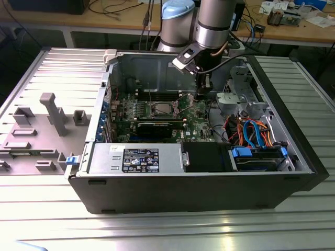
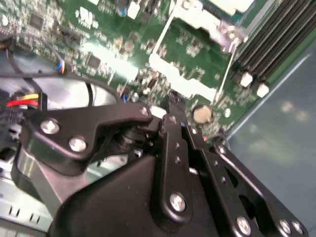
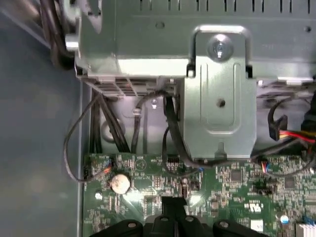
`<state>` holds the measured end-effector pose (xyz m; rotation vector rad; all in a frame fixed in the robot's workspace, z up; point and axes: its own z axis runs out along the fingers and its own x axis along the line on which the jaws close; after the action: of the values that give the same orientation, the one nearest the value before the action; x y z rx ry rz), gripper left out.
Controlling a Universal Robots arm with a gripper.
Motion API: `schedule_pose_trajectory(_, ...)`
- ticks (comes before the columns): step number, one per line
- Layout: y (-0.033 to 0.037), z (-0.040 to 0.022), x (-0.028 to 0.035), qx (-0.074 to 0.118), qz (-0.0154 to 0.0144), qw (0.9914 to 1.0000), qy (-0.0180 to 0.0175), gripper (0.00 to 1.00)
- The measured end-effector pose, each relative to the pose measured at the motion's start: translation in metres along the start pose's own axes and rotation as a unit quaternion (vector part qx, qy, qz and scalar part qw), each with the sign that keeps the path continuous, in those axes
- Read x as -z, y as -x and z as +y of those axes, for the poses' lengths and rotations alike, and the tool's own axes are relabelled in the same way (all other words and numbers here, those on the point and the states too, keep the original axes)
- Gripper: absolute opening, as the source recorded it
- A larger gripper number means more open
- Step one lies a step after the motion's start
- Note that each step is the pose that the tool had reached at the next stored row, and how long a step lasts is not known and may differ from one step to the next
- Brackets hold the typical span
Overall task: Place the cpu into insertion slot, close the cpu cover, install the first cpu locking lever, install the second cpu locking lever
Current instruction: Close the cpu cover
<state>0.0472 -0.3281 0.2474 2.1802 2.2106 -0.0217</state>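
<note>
The insertion slot (image 1: 159, 110) is a small silver-rimmed square on the green motherboard (image 1: 141, 112) inside the open computer case. My gripper (image 1: 201, 97) hangs low over the board, to the exterior view's right of the slot and apart from it. In the second wrist view the black fingers meet at one tip (image 2: 173, 101) just above the board, shut, with nothing visible between them. A thin locking lever rod (image 2: 225, 69) runs beside the silvery slot frame (image 2: 217, 15). The cpu is in the slot. I cannot tell whether the cpu cover is down.
A coin battery (image 3: 120, 183) lies on the board close to the fingertip (image 3: 173, 203). Black memory slots (image 2: 276, 44) run beside the socket. A grey metal bracket (image 3: 219, 98) and cables (image 3: 170, 128) stand past the board's edge. Drive cage and coloured cables (image 1: 251, 130) fill the exterior view's right.
</note>
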Motion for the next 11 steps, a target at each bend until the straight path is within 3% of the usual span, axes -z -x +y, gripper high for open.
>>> schedule_pose_trajectory(4, -0.0001, -0.0112, 0.0002, 0.000, -0.0001, 1.00000, 0.0000, 0.11)
schedule_pose_trajectory(7, -0.0002, -0.0141, 0.0002, 0.000, 0.0000, 1.00000, 0.0001, 0.11)
schedule_pose_trajectory(11, -0.0004, -0.0303, 0.0004, 0.000, 0.0000, 1.00000, 0.0000, 0.11)
